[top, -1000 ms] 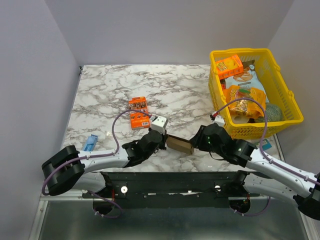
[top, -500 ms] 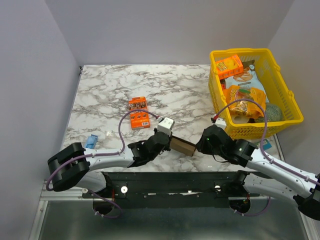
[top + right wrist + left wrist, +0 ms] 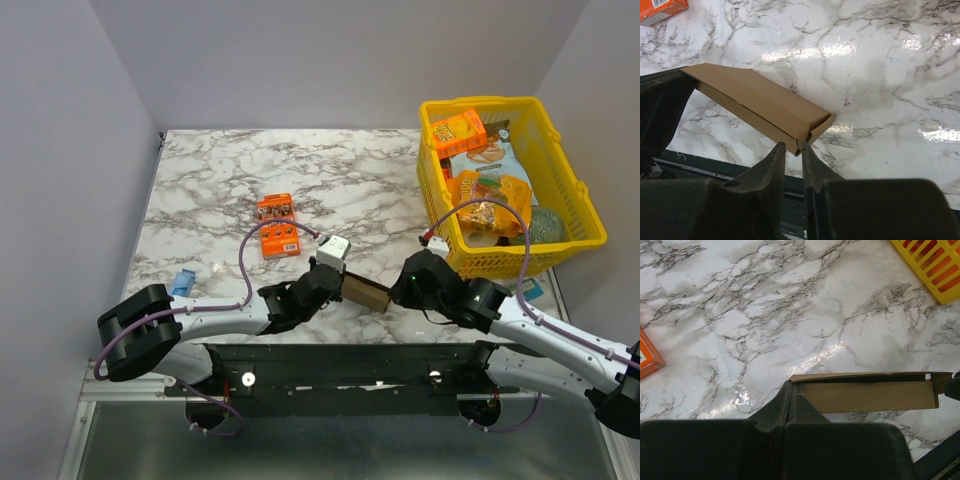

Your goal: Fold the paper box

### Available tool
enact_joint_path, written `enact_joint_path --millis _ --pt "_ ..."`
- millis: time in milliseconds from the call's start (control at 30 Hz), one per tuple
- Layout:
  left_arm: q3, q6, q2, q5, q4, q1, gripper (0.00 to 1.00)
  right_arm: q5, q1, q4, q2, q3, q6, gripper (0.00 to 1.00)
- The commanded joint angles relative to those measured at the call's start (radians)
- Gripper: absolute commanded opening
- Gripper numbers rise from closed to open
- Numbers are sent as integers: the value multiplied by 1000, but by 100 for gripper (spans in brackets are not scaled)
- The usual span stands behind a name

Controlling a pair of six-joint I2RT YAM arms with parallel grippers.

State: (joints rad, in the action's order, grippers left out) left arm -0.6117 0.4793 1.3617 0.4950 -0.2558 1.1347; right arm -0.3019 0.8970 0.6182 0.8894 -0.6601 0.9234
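Note:
A flat brown paper box (image 3: 364, 293) is held up over the table near its front edge, between my two grippers. My left gripper (image 3: 336, 286) is at its left end. In the left wrist view its jaws (image 3: 790, 390) are pressed together right at the box's (image 3: 865, 396) left corner, seemingly pinching the end. My right gripper (image 3: 394, 290) is at the right end. In the right wrist view its fingers (image 3: 794, 150) stand a narrow gap apart, closing on the near corner of the box (image 3: 760, 105), where a flap edge sticks out.
A yellow basket (image 3: 577, 238) full of snack packs stands at the right, close behind my right arm. An orange packet (image 3: 277, 225) lies mid-table. A small blue item (image 3: 180, 285) lies at the front left. The black frame runs just below the box.
My left gripper has shifted a little to the right, up against the box's left end. The box moved slightly right with it. My right gripper has barely moved.

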Motion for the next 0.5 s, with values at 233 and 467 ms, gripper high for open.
enact_joint_path --millis 233,467 --pt "47 13 42 -35 197 25 0 3 -3 -15 22 19 25 24" --pt "50 13 37 -32 193 31 0 -9 -3 -5 28 24 37 18"
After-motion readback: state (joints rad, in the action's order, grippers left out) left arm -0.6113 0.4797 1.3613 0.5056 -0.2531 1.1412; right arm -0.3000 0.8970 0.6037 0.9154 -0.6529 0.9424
